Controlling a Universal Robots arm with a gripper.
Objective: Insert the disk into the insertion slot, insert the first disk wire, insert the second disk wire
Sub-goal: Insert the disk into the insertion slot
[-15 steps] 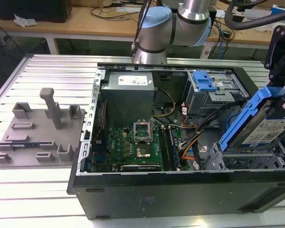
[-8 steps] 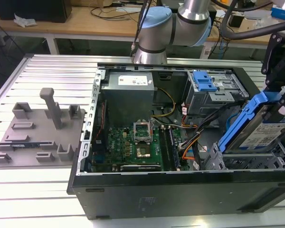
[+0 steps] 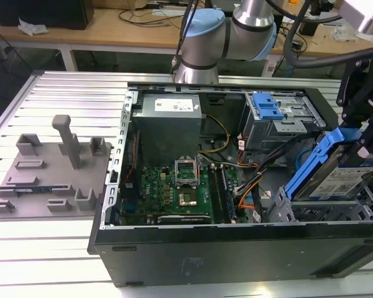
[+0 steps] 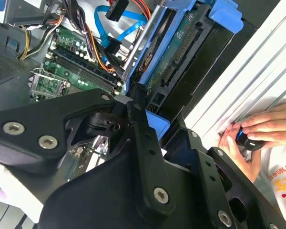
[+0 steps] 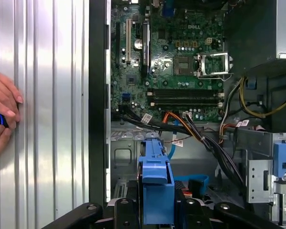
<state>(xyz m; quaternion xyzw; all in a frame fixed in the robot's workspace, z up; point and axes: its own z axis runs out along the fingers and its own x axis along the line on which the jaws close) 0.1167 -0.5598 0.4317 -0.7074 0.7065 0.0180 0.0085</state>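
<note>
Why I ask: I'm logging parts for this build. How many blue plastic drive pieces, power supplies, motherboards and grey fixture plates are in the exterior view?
Blue plastic drive pieces: 2 (caddy round the disk, and a separate clip)
Power supply: 1
Motherboard: 1
Grey fixture plate: 1
Total: 5

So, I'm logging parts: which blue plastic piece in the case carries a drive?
The tilted caddy at the exterior view's right: it frames the silver disk. The clip on the taller bay beyond it holds none.
</note>
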